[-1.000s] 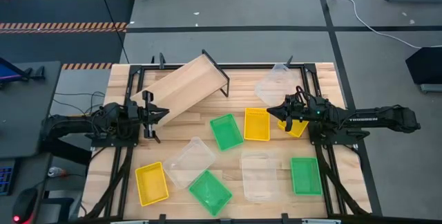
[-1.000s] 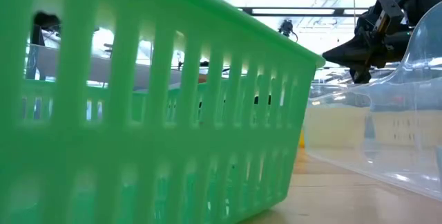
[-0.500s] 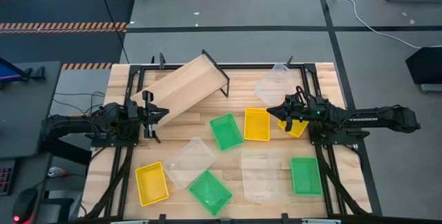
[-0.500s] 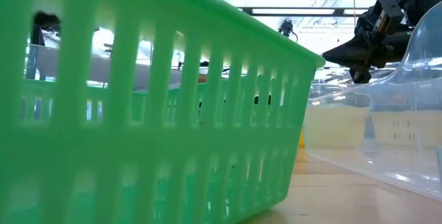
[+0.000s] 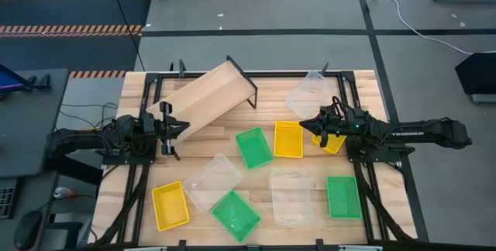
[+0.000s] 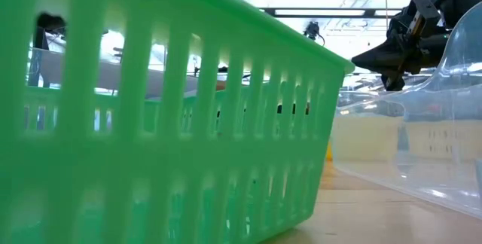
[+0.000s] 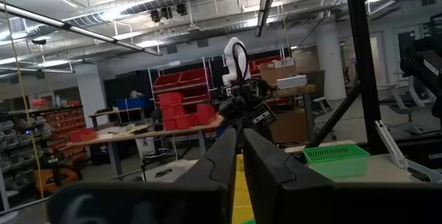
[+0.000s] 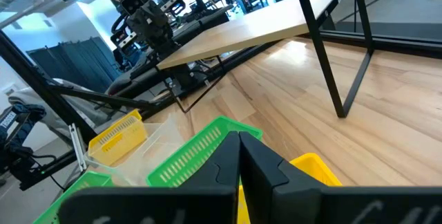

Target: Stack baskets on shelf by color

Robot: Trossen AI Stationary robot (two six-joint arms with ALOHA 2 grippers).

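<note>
Right gripper (image 5: 304,122), fingers pressed together and empty, hovers beside the yellow basket (image 5: 288,139). Left gripper (image 5: 184,126), jaws narrow, is over the shelf (image 5: 203,96) edge. Another yellow basket (image 5: 333,144) beside it is mostly hidden beneath the right arm.

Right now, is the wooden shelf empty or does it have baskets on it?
Empty. From above, the shelf shows only bare slanted board, and every basket, like the green one, lies on the table.

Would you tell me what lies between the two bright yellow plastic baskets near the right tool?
In the high view, the shut right tool hangs between the flat yellow basket and the partly hidden one.
</note>
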